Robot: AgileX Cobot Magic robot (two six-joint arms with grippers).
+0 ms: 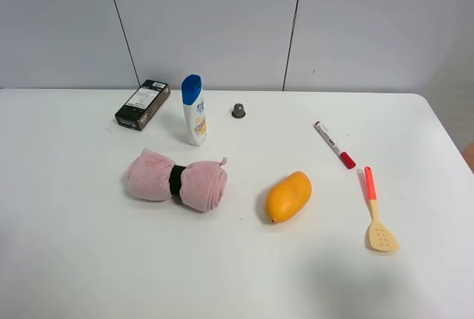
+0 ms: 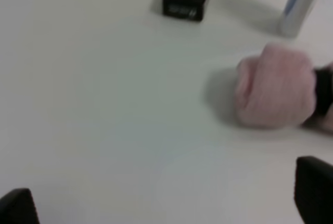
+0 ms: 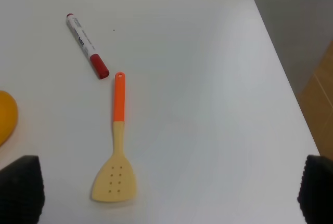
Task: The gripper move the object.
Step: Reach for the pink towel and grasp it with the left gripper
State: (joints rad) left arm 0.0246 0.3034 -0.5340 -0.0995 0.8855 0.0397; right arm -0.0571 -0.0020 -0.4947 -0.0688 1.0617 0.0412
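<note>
Left gripper (image 2: 166,203) wide open, empty, near rolled pink towel with black band (image 2: 273,86); right gripper (image 3: 169,193) likewise, near orange-handled beige plastic spatula (image 3: 115,146).

One each: black box (image 1: 143,103), bottle (image 1: 194,109), rolled pink towel (image 1: 178,180), mango (image 1: 289,197). Also one marker (image 1: 334,144), one spatula (image 1: 376,212), one grey cap (image 1: 238,110).

Even bright overhead light, soft short shadows on the white worktop (image 1: 74,260). Left wrist view blurred throughout; exterior and right wrist views sharp, no glare.
</note>
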